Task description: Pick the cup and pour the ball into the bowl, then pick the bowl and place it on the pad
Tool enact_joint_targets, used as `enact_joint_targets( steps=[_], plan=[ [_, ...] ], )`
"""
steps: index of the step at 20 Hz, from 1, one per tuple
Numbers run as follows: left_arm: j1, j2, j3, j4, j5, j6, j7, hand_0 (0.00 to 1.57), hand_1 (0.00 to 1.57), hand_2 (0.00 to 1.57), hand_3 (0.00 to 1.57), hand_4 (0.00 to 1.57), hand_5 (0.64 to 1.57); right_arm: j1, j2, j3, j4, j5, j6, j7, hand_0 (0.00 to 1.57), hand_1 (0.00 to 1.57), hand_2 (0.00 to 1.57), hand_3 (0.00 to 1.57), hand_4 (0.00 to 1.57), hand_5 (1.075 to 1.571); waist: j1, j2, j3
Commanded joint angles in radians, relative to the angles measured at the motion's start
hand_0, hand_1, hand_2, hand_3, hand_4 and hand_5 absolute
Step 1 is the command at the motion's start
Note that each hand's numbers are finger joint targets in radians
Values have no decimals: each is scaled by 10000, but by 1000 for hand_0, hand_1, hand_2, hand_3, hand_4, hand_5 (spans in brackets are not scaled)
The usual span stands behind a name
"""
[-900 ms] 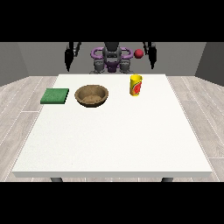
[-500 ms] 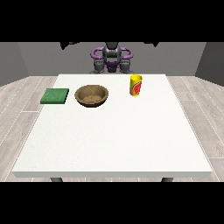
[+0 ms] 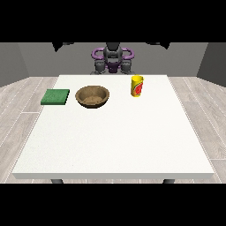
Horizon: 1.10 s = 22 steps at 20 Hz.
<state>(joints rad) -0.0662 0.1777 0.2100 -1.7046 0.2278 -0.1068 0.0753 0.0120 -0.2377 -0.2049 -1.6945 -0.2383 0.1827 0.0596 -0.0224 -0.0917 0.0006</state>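
Cup (image 3: 137, 85), yellow with a red mark on its side, stands upright on the far part of the white worktop (image 3: 114, 141), right of centre. Its inside cannot be seen from this angle, so whether a ball sits in it cannot be told. A brown wooden bowl (image 3: 92, 96) rests to the left of the cup, well apart from it, and looks to hold nothing. Farther left, near the worktop's left edge, lies a flat green pad (image 3: 55, 96), apart from the bowl. The three things form a rough row across the far half, while the near half of the worktop carries nothing else. Pale grey plank flooring (image 3: 20, 110) spreads round the worktop, with grey walls behind. The robot (image 3: 113, 59) stands at the far edge, its arms raised out to both sides. Only dark tips show at the upper edge of the scene; whether either hand is released or clenched cannot be told.
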Motion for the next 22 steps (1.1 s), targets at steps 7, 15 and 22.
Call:
enact_joint_targets(
  steps=[7,15,22],
  plan=[
    [-864,-495,-135,1740,-1083,444,-2400,0,0,0,0,0,1527,-244,459,200,931,448,573,-1887,0,0,0,0,0,1570,-418,1514,-6],
    [-1308,-1221,-100,4625,-1934,978,-5789,0,0,0,0,0,1520,-923,167,-91,1222,336,867,-2404,0,0,0,0,0,1571,-925,2724,-9],
    [-2112,-1190,234,7278,-1998,1056,-8015,0,0,0,0,0,1517,-1226,-217,-551,1836,90,1348,-2907,0,0,0,0,0,1570,-1082,3249,-11]
  ],
)
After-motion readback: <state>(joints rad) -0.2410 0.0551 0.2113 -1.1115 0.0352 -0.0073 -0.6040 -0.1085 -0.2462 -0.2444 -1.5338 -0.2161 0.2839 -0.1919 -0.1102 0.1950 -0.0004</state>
